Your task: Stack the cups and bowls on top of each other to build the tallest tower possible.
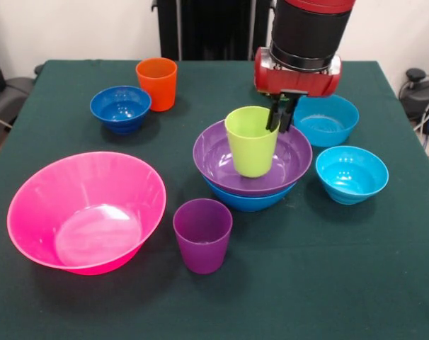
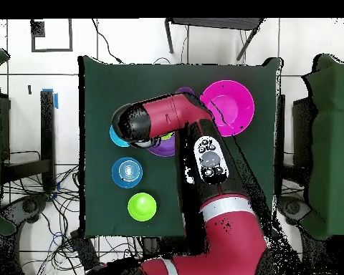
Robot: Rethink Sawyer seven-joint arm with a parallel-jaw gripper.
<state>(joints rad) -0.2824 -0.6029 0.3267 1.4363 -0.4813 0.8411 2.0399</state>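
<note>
Three cups in front view: green cup [image 1: 251,142] upright inside purple bowl [image 1: 218,157], which nests in blue bowl [image 1: 247,200] — tower base near worktop [image 1: 328,269] centre. Pincer [image 1: 282,117] pinching green cup's rim, one finger in, one out, on the side twd the turquoise bowls. Purple cup [image 1: 202,234] upright, alone, just in front of the stack. Orange cup [image 1: 157,83] upright near far edge, w/ dark blue bowl [image 1: 120,108] just beside it. Pink bowl [image 1: 87,210] big, apart at front corner. Two turquoise bowls [image 1: 352,173] close together beside the stack, on the other side from pink. Overhead: arm [image 2: 203,154] covers most of the stack; green bowl [image 2: 142,206] sits alone nr the base edge.
</note>
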